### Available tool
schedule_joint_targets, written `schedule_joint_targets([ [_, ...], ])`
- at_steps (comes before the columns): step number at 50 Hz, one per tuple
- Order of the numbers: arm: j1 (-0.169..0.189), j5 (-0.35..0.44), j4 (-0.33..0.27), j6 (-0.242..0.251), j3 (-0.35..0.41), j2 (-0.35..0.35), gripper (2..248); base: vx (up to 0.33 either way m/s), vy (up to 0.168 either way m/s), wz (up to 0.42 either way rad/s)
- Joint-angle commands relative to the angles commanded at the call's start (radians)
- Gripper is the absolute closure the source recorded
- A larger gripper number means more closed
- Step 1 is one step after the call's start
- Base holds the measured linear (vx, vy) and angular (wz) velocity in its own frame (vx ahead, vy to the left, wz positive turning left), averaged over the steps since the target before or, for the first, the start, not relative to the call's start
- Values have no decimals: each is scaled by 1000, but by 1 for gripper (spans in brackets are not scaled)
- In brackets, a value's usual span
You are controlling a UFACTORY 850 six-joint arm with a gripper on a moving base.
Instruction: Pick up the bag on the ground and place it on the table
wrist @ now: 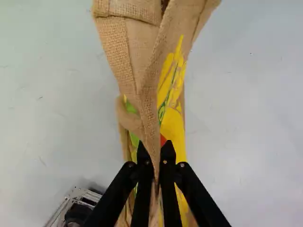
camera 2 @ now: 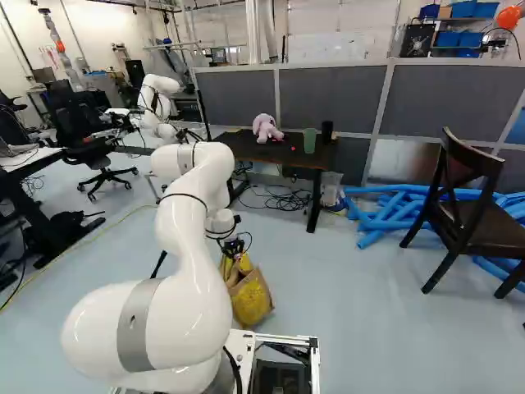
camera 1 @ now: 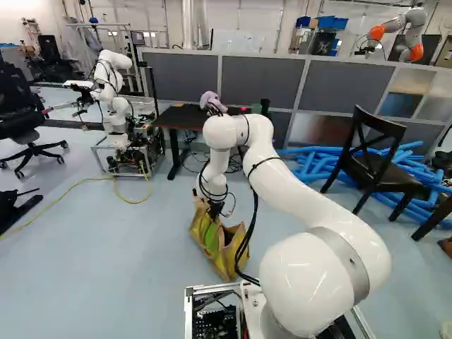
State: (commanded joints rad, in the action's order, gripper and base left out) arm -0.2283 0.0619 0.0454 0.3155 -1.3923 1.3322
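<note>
- Bag (camera 1: pixel 229 258), burlap with yellow and green, is ahead of the base, short of the table (camera 2: pixel 279 154); floor contact is unclear.
- Gripper (camera 1: pixel 215 210) has its fingers pinching the bag's cloth.

Item, left base view: we look from behind the white arm (camera 1: pixel 304 275), at its 7 o'clock, towards 12, slightly down. Item, right base view: same facing, from 5 o'clock. Shared, farther off: black-topped table (camera 2: pixel 246 146), dark armless chair (camera 2: pixel 484 234). Item, wrist view: we look downward, close over the burlap bag (wrist: pixel 139 52), common to all three.
</note>
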Motion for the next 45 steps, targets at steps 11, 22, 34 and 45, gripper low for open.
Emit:
schedule_joint_targets([
  [11,-2,0,33,0,45,-45,226,0,0,0],
  [22,-5,0,60,0,93,-91,226,0,0,0],
  [34,-9,0,85,0,148,-142,226,0,0,0],
  [45,-12,0,100,0,199,-190,226,0,0,0],
])
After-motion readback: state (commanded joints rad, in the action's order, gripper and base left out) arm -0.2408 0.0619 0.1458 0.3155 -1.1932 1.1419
